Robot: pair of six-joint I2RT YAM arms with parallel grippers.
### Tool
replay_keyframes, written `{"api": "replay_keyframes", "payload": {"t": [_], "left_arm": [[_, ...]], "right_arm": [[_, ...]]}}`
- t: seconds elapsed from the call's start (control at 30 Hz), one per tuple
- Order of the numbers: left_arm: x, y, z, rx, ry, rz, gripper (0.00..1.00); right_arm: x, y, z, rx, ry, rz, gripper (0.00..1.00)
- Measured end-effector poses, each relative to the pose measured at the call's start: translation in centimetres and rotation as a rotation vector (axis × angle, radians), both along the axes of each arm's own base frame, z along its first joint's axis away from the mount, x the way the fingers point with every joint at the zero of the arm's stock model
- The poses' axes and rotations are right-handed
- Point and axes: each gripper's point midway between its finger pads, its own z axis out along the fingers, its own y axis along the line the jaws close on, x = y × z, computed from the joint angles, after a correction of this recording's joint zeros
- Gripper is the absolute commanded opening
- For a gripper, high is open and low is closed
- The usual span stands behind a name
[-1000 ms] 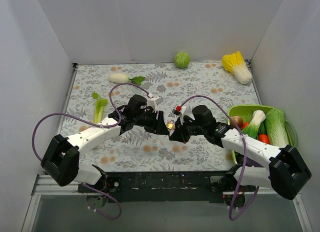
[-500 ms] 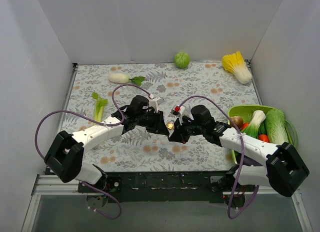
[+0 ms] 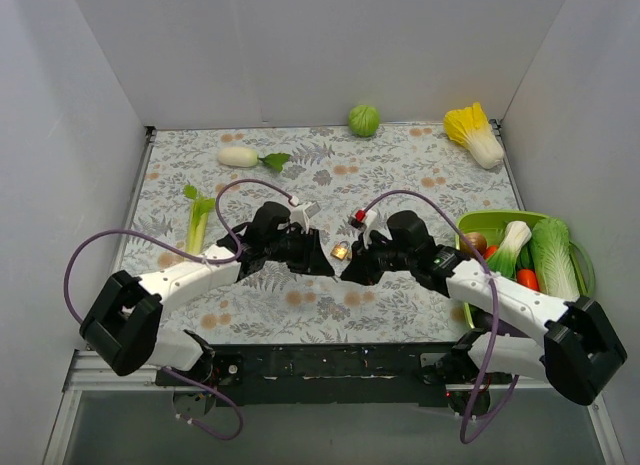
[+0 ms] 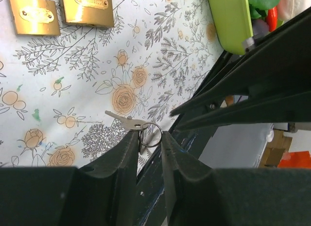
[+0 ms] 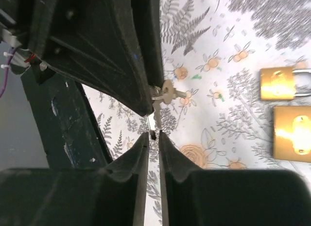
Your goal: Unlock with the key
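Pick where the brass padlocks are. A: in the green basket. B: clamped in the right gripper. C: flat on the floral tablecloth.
C: the brass padlocks lie flat on the floral tablecloth, outside the green basket.

Left claw [image 3: 322, 266], right claw [image 3: 348, 274], tips near.

Padlock [image 4: 90, 9] was glossy polished brass, key [image 4: 121, 119] was smooth silvery metal, table cover [image 4: 165, 51] looked matt, basket [image 4: 233, 19] was shiny plastic
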Motion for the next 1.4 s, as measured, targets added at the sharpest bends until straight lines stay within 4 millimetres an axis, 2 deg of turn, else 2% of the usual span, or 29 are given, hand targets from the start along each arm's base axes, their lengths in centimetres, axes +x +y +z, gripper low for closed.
{"api": "replay_keyframes", "payload": {"t": [0.03,0.07,0.27,0.33,0.43,0.6,0.73,1.13,1.4], "left_arm": [[-0.1,0.2,0.0,-0.003,-0.005,0.008,0.0],[-0.4,0.5,-0.1,-0.01,-0.009,0.019,0.0],[-1.6,1.2,0.5,-0.102,-0.036,0.058,0.0],[-1.9,1.3,1.0,-0.149,-0.045,0.075,0.0],[-2.0,1.5,1.9,-0.21,-0.07,0.102,0.0],[-1.7,1.7,4.6,-0.318,-0.131,0.152,0.0],[-1.5,2.0,6.5,-0.392,-0.168,0.188,0.0],[-1.4,2.2,8.2,-0.477,-0.167,0.228,0.0],[-1.5,2.2,8.4,-0.489,-0.158,0.232,0.0]], "right_arm": [[0.2,-0.1,0.5,0.011,-0.012,-0.016,0.37],[0.5,-0.3,1.4,0.03,-0.031,-0.034,0.4],[1.2,-0.8,5.5,0.16,-0.12,-0.098,0.47],[1.0,-0.9,5.8,0.182,-0.121,-0.106,0.53],[0.6,-0.9,5.2,0.198,-0.093,-0.112,0.57],[-0.6,-0.8,3.6,0.233,-0.016,-0.103,0.59],[-1.3,-0.7,3.1,0.28,0.026,-0.104,0.59],[-0.6,0.2,6.6,0.475,0.06,-0.174,0.56],[-0.1,0.9,7.4,0.53,0.099,-0.185,0.53]]}}
